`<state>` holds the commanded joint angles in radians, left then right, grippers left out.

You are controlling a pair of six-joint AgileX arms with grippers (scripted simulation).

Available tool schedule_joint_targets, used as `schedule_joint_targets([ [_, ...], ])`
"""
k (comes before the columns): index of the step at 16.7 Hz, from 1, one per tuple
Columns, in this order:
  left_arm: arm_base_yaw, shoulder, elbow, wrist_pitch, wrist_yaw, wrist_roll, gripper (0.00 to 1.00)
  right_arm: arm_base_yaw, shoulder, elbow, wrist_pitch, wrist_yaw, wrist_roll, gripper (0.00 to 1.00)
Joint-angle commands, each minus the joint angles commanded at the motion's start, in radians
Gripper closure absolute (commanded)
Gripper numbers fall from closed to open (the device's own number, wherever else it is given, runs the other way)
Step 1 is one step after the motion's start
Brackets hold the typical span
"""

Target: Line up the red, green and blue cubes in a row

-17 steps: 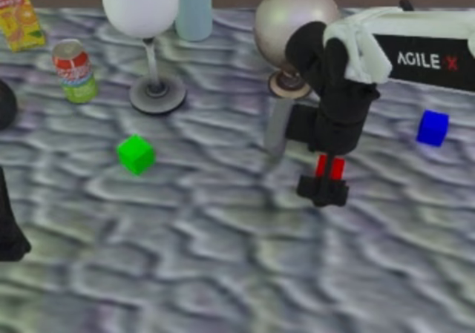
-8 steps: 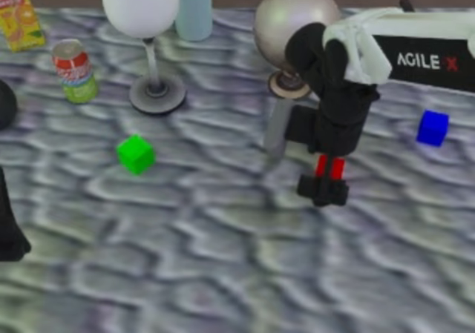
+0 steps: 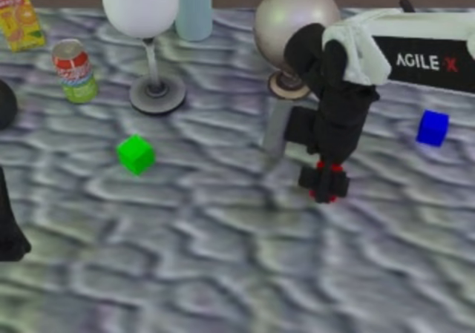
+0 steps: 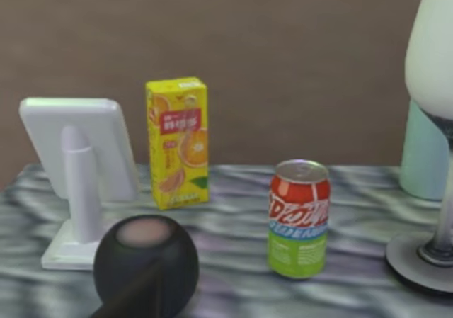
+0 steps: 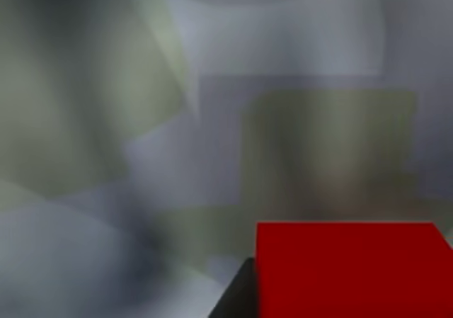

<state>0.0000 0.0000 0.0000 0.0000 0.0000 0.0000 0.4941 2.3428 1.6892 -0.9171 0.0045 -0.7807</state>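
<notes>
Right gripper (image 3: 323, 184) has dropped w/ the small glossy red cube (image 3: 324, 168) clenched in its fingers, now at the rippled grey surface (image 3: 223, 259) betw. green cube (image 3: 136, 154) & blue cube (image 3: 432, 127), prob. ready to lift; left arm parked at left edge.

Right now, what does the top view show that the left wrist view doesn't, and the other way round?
Only the top view shows the right gripper over the red cube at centre right, the green cube at centre left, the blue cube at the right, and the silver globe. Only the left wrist view shows a white stand on the table. Both show the juice carton, the soda can, the wine glass, the black ball and the pale blue cup. The left arm is parked at the top view's left edge.
</notes>
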Motion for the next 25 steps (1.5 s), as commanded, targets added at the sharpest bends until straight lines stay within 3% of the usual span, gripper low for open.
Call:
schedule_joint_targets([
  [7, 0.000, 0.000, 0.000, 0.000, 0.000, 0.000, 0.00, 0.000, 0.000, 0.000, 0.000, 0.000, 0.000, 1.00],
  [8, 0.000, 0.000, 0.000, 0.000, 0.000, 0.000, 0.00, 0.000, -0.043, 0.002, -0.030, -0.015, 0.018, 1.00],
  [17, 0.000, 0.000, 0.000, 0.000, 0.000, 0.000, 0.00, 0.009, -0.112, 0.158, -0.258, -0.016, 0.016, 1.00],
  [22, 0.000, 0.000, 0.000, 0.000, 0.000, 0.000, 0.00, 0.006, -0.111, 0.165, -0.265, -0.016, 0.018, 1.00],
  [25, 0.000, 0.000, 0.000, 0.000, 0.000, 0.000, 0.00, 0.071, -0.078, 0.234, -0.298, -0.016, 0.034, 1.00],
])
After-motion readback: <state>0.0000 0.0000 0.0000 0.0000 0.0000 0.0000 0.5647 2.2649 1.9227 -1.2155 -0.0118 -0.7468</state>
